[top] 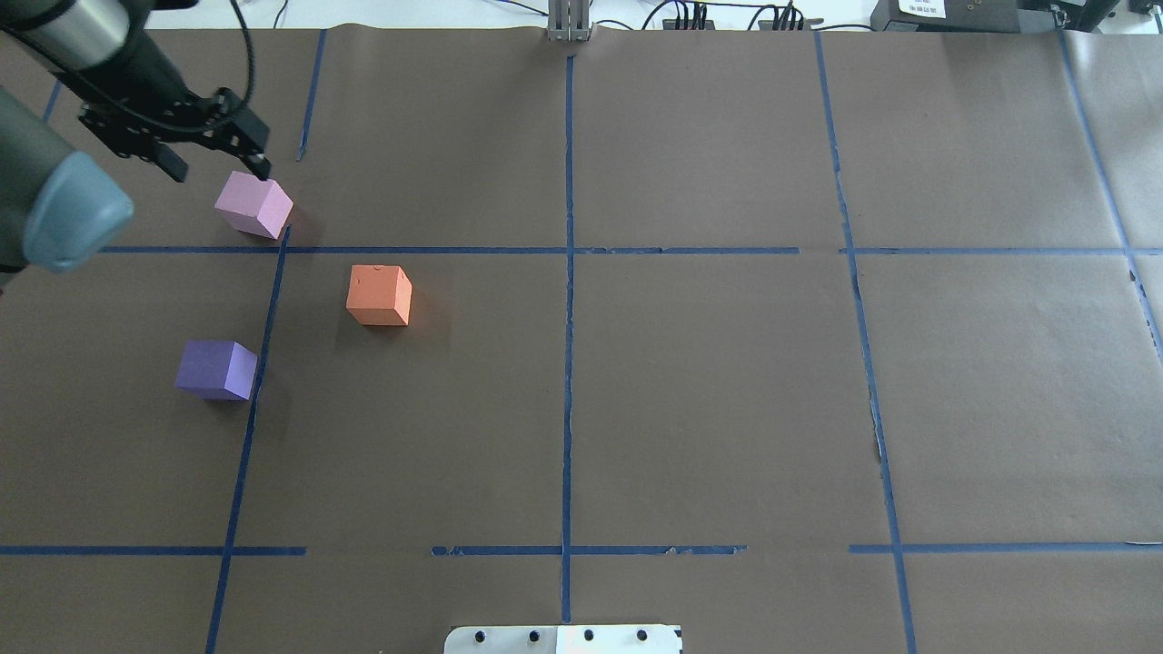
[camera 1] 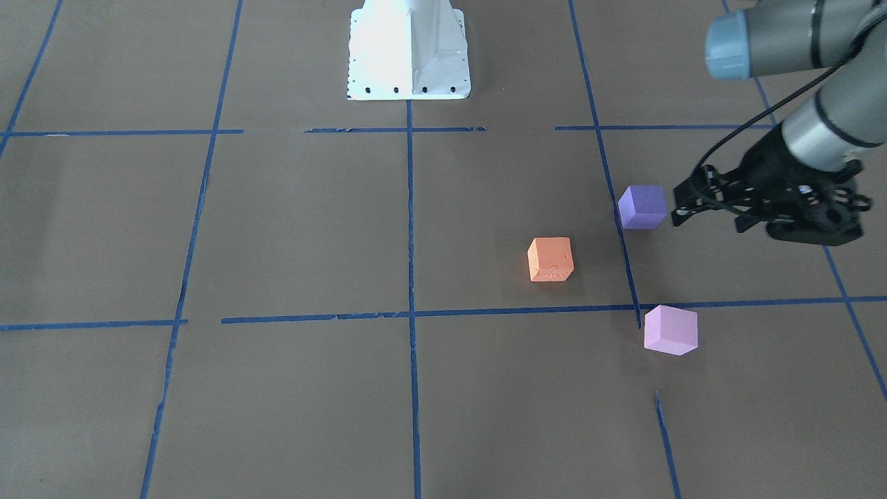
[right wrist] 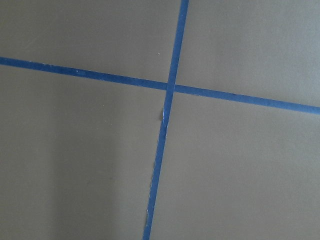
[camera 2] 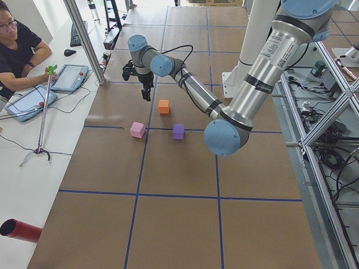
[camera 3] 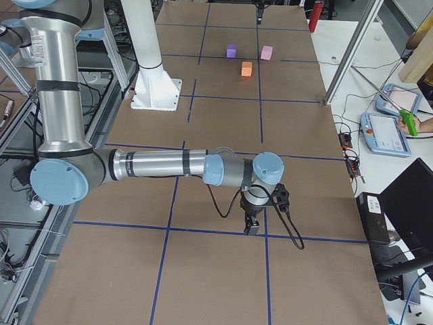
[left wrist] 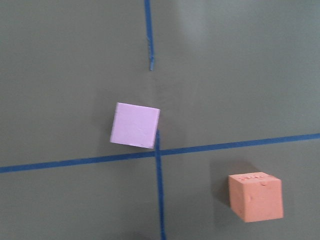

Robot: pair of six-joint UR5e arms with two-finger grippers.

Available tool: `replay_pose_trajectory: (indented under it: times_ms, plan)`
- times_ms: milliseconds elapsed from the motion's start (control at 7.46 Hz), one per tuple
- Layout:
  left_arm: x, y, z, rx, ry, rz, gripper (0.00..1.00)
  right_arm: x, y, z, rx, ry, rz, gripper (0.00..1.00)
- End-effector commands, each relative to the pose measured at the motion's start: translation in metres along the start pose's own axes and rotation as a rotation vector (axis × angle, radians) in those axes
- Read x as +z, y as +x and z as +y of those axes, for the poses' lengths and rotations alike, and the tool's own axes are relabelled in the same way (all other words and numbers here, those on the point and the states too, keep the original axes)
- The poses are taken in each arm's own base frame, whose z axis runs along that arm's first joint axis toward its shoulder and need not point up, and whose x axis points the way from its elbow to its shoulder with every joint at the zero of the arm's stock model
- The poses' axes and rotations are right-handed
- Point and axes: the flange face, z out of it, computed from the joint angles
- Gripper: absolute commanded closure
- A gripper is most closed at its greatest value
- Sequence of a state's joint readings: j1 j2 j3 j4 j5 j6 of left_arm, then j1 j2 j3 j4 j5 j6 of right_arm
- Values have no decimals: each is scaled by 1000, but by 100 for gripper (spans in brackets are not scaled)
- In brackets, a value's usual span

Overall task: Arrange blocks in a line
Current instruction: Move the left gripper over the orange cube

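Left claw (top: 218,166) first: fingers spread wide, nothing between them, and from the side camera it hangs well above the bench (top: 709,391), not down at block height. Reading the overhead view as a clock face with twelve pointing away from the robot, the pink block (top: 254,207) sits just at the claw's five o'clock, tucked against a crossing of the blue tape lines (top: 568,363). Out from there, the orange block (top: 379,295) lies at about four o'clock from the pink, and the purple block (top: 216,370) is near six o'clock from the pink, right beside the tape. So there are three cubes in a loose triangle, none touching, and no line yet. They look like matte foam, so I'd guess featherlight, a bit squashy and grippy rather than slick. A gentle pinch on two opposite flat faces, about mid-height, should do, with the claw turned to match the pink one's slight skew. The right claw (camera 3: 252,229) is far off over bare bench, and I can't tell whether it's spread or closed.
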State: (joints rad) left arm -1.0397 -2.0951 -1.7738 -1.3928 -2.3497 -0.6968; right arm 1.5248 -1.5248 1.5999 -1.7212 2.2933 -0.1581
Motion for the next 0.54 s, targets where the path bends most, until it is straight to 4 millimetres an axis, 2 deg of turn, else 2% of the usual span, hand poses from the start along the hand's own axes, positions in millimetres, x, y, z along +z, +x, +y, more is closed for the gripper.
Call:
replay_pose_trajectory:
  times_ms: [0, 134, 402]
  plan:
    - [62, 57, 10, -64, -23, 15, 0, 0, 0, 0, -1, 0, 0, 0]
    - [94, 74, 25, -90, -25, 12, 0, -1, 0, 0, -1, 1, 0, 0]
    - [126, 81, 24, -123, -18, -26, 0, -1, 0, 0, -1, 1, 0, 0]
